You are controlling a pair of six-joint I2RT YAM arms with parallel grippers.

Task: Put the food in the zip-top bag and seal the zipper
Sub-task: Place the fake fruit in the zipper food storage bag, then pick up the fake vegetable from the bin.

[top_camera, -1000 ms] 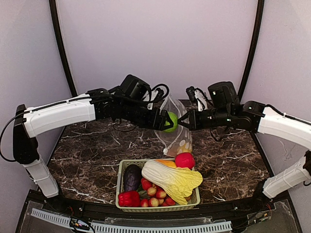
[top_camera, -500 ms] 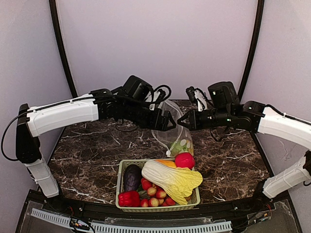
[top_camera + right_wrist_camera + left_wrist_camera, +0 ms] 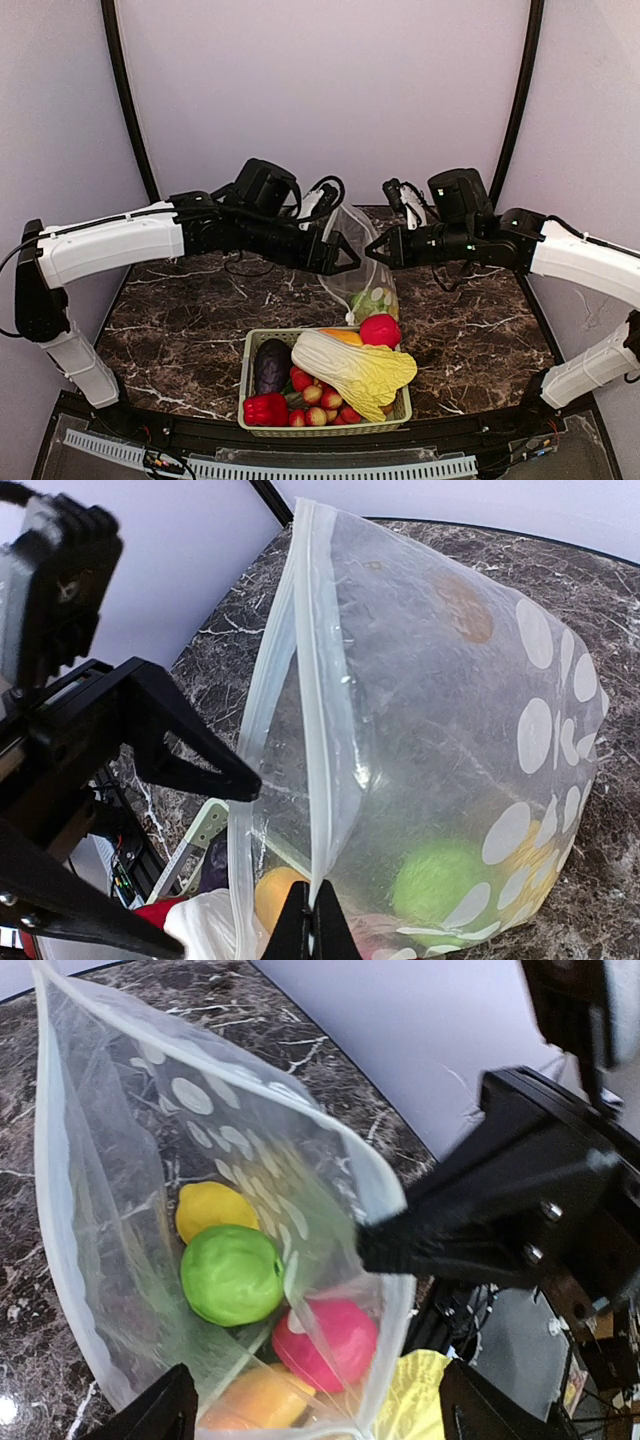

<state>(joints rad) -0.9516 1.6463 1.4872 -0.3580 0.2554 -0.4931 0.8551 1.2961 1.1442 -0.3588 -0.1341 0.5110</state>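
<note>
The zip-top bag hangs open above the table, and my right gripper is shut on its rim. In the right wrist view the zipper runs up from my shut right gripper. A green apple and a yellow lemon lie at the bottom of the bag. My left gripper is open and empty beside the bag's mouth, just left of it. The pink fruit, the cabbage and the red pepper lie in the basket.
The pale green basket stands at the table's near edge, just below the bag. It also holds a dark eggplant, an orange fruit and several small red fruits. Marble tabletop lies on both sides.
My left gripper held the green apple at the bag's mouth, then opened. The apple has dropped into the bag. The left gripper has drawn back slightly to the left. The right arm has not moved.
</note>
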